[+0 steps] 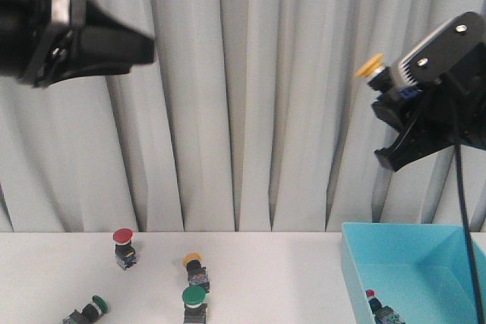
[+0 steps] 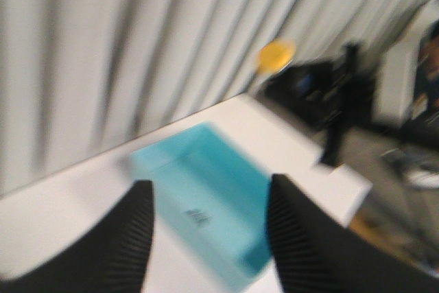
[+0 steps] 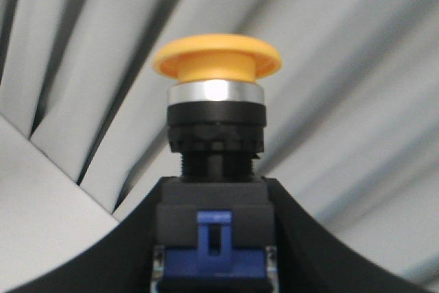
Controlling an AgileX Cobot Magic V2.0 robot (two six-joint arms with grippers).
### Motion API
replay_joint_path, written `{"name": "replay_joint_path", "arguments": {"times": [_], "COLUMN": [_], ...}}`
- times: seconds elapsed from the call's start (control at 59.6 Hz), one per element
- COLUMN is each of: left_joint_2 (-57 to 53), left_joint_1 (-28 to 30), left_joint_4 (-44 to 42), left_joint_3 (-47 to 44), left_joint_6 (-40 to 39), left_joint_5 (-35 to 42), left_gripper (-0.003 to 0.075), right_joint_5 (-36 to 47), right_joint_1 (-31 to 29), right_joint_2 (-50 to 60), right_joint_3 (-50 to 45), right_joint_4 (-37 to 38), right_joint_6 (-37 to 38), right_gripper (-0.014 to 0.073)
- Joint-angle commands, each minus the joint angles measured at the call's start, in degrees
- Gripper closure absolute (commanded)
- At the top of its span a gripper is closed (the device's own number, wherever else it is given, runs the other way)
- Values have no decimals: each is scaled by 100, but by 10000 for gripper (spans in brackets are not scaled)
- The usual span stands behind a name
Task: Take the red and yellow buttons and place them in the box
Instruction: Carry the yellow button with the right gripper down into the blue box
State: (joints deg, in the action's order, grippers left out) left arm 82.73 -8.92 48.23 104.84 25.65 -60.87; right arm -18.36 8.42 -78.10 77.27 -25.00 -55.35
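Note:
My right gripper (image 1: 386,81) hangs high above the light-blue box (image 1: 414,267), shut on a yellow button (image 1: 371,66). In the right wrist view the yellow cap (image 3: 217,56) stands upright above the black and blue body clamped by that gripper (image 3: 214,205). A red button (image 1: 371,295) lies inside the box. On the table stand a red button (image 1: 123,237) and a yellow button (image 1: 192,260). My left gripper (image 1: 146,47) is raised at the upper left. It (image 2: 209,235) is open and empty, with the box (image 2: 206,183) seen far below between its fingers (image 2: 120,238).
Two green-capped buttons are on the table: one upright (image 1: 194,297) just in front of the yellow one, one lying on its side (image 1: 93,309) at the front left. A white curtain (image 1: 243,96) hangs behind the table.

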Motion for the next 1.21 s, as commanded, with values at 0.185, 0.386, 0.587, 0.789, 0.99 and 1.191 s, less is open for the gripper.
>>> {"name": "replay_joint_path", "arguments": {"times": [0.185, 0.386, 0.587, 0.789, 0.99, 1.191], "left_joint_2": [-311, -311, -318, -318, -318, -318], "left_joint_1": [20, 20, 20, 20, 20, 20], "left_joint_4": [-2676, -2682, -2706, -2712, -2712, -2753], "left_joint_3": [139, 139, 139, -116, -788, -996], "left_joint_6": [-839, -766, -580, -573, -262, -68], "left_joint_5": [-245, -746, -1076, -1070, -871, -688], "left_gripper": [727, 727, 727, 727, 727, 727], "right_joint_5": [-135, -448, -1050, -1116, -1077, -1085], "right_joint_1": [-568, -1146, -1598, -1598, -1598, -1598], "right_joint_2": [281, 127, -517, -1436, -2294, -3037], "right_joint_3": [168, 168, 168, 168, 168, 168], "right_joint_4": [143, 316, 910, 1305, 1347, 1506], "right_joint_6": [1015, 2423, 3557, 3711, 3705, 3705], "right_gripper": [585, 585, 585, 585, 585, 585]}}
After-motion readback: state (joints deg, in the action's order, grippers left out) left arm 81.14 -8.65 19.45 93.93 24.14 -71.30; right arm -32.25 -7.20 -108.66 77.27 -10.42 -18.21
